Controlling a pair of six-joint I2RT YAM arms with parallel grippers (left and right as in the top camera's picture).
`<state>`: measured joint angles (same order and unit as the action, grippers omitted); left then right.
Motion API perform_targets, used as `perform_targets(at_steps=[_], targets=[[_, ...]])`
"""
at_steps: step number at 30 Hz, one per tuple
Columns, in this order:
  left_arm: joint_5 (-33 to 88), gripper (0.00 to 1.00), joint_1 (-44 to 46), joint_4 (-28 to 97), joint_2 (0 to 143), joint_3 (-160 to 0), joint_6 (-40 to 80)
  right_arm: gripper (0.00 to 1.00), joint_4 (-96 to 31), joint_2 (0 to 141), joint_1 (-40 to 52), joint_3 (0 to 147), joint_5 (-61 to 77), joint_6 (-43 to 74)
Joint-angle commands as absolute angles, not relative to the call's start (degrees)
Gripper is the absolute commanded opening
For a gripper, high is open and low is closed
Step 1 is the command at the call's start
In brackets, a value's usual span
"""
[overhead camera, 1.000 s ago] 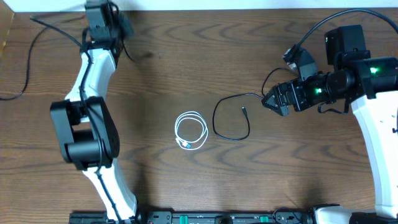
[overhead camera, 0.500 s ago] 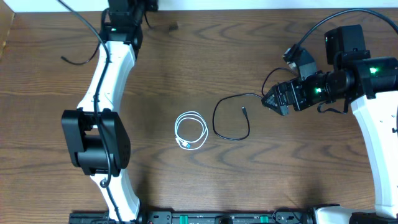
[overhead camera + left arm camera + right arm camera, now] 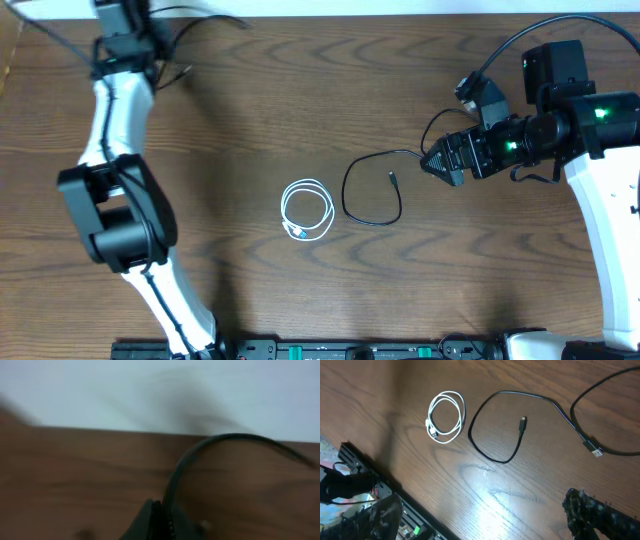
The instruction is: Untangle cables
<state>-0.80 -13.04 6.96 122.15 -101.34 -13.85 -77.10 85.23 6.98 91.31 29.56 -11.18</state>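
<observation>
Left hand (image 3: 163, 519) pinches one black cable (image 3: 220, 437) of three.

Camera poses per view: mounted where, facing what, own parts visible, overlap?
Overhead: above the table, facing straight down; left arm and right arm show.
Left wrist: low at the table's far edge, facing wood and wall; left gripper shut on a long black cable, blurred.
Right wrist: tilted down at the table; open right gripper frames it.
Shared: overhead and right wrist both show the white cable and looped black cable.
</observation>
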Motion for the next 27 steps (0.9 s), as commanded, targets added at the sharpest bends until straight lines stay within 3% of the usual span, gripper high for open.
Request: perform_targets(at_steps=[1, 2, 12, 18, 20, 22, 23, 27], targets=[[-12.73, 0.71, -15.84, 7.11, 122.26, -101.49, -25.10, 0.99, -77.41, 84.99, 6.85, 91.09, 30.41, -11.14], [-12.71, 0.95, -16.40, 7.38, 122.26, -101.49, -25.26, 0.99, -77.38, 84.99, 6.85, 91.09, 30.48, -11.14], [-14.02, 0.96, -16.75, 17.26, 123.50, -101.47, -25.23, 0.99, -77.58, 84.99, 6.96, 91.07, 32.14, -11.16], [4.40, 0.96, -15.64, 28.14, 123.74, -101.47, -24.99, 0.99, -77.58, 84.99, 6.96, 91.07, 32.14, -11.16], [5.28, 0.90, -15.00, 29.85, 124.33, -100.90, -24.99, 0.99, -77.62, 84.99, 7.11, 91.07, 32.14, -11.16], [4.67, 0.91, -14.96, 29.65, 124.36, -99.24, -24.99, 0.99, -77.82, 84.99, 7.49, 91.07, 32.14, -11.16], [4.43, 0.99, -15.05, 29.28, 124.36, -98.43, -24.99, 0.99, -78.00, 84.99, 7.62, 91.07, 32.14, -11.16], [3.20, 0.99, -16.60, 28.16, 124.38, -96.38, -23.31, 0.99, -79.07, 84.99, 7.60, 91.07, 32.10, -11.18]])
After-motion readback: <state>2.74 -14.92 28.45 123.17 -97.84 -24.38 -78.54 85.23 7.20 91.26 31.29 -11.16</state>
